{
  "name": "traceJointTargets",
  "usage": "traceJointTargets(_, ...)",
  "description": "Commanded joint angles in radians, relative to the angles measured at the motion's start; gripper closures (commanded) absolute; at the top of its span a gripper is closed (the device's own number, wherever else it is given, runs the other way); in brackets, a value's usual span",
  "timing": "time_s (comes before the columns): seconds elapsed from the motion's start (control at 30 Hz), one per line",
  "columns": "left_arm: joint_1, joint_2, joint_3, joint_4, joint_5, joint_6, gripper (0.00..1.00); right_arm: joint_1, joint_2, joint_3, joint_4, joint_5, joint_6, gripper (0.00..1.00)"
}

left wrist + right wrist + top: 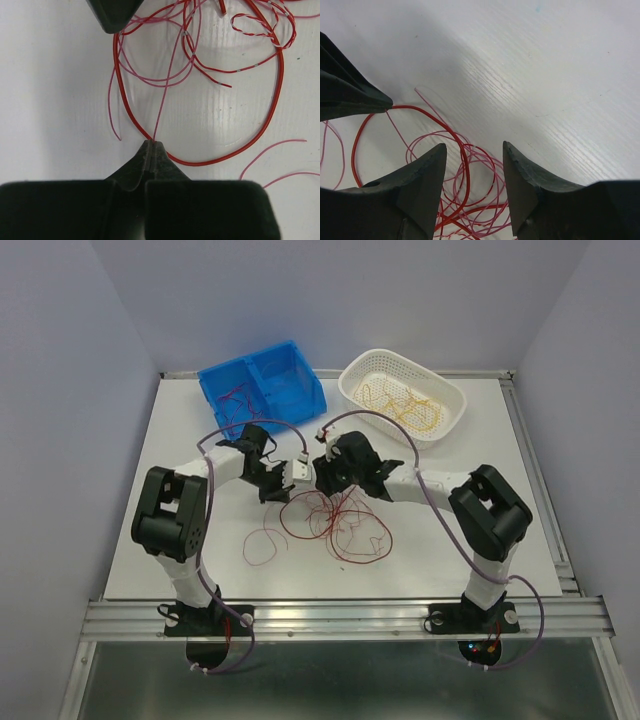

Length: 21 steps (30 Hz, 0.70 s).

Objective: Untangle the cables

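Observation:
A tangle of dark red cables (335,520) lies on the white table between the arms, with one loose red loop (262,545) to its left. My left gripper (295,478) sits at the tangle's upper left edge. In the left wrist view it (151,144) is shut on a thin red wire (167,85) that runs up from its tips, beside a thicker red loop (270,115). My right gripper (322,472) faces it closely. In the right wrist view it (474,150) is open above red loops (470,165), touching none.
A blue bin (262,385) at the back left holds a few red wires. A white basket (402,395) at the back right holds yellow-orange wires (405,405). The left gripper's tip (350,95) shows in the right wrist view.

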Motion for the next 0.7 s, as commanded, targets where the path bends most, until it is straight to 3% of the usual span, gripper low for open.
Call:
traceJointTargets(0.0, 0.032, -0.072, 0.070, -0.082, 0.017, 0.012, 1.00, 0.004, -0.056, -0.024, 0.019, 0.027, -0.005, 0.46)
traceJointTargets(0.1, 0.075, -0.144, 0.139, -0.175, 0.047, 0.040, 1.00, 0.003, -0.072, -0.032, 0.031, 0.036, -0.004, 0.45)
traceJointTargets(0.23, 0.129, -0.256, 0.238, -0.371, 0.112, 0.099, 1.00, 0.003, -0.073, -0.039, 0.053, -0.066, -0.039, 0.37)
traceJointTargets(0.37, 0.127, -0.324, 0.272, -0.421, 0.115, 0.096, 1.00, 0.003, -0.032, -0.020, 0.051, -0.119, -0.051, 0.35)
traceJointTargets(0.67, 0.142, -0.526, 0.283, -0.177, 0.005, -0.187, 1.00, 0.003, 0.048, -0.006, 0.050, -0.171, -0.057, 0.40)
